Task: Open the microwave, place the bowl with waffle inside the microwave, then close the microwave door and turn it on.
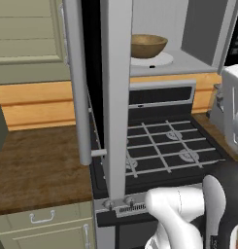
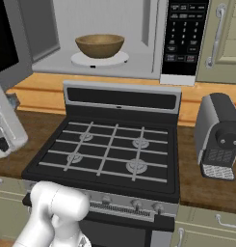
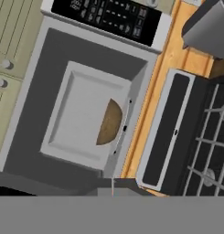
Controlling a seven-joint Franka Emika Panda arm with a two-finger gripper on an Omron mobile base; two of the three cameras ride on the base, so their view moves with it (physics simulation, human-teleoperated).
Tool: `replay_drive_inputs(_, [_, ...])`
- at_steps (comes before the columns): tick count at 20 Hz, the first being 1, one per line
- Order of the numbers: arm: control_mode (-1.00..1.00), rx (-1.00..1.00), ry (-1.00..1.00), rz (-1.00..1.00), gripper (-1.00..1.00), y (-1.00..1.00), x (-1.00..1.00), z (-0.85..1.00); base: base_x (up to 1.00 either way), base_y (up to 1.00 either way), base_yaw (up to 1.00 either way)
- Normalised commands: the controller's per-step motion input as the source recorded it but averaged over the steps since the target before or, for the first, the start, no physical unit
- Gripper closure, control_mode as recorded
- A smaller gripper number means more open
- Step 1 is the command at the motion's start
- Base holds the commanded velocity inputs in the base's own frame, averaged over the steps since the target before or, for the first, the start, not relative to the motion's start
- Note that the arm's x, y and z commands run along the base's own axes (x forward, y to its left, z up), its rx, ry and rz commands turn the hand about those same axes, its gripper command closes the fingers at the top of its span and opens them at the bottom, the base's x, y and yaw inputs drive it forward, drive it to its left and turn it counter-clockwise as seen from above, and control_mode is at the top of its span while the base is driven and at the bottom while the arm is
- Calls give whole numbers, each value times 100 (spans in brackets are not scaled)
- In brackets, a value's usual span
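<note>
Upright bowl (image 2: pixel 99 45) on microwave (image 2: pixel 138 67) turntable (image 2: pixel 81 60), mouth upward; pincer pressed together.

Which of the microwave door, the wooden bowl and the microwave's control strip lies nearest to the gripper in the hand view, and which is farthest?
From the gripper:
1. Microwave door: swung open on the left, right beside the fingertips.
2. Wooden bowl: inside the microwave, on the turntable.
3. Control strip: on the microwave's far right side.
</note>
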Motion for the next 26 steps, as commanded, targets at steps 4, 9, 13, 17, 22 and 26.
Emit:
replay_drive_inputs(4, [-100,-16,19,0,100,71,-100,-9,0,0,0])
replay_drive_inputs(9, [-100,-10,3,8,100,57,-100,-35,0,0,0])
replay_drive_inputs(13, [-100,-7,0,9,100,57,-83,-20,0,0,0])
replay_drive_inputs(17, [-100,-8,0,5,100,72,-17,-11,0,0,0])
replay_drive_inputs(22, [-100,-9,-3,0,100,70,-1,-11,0,0,0])
replay_drive_inputs(26, [-100,-12,-12,0,100,74,-1,-30,0,0,0])
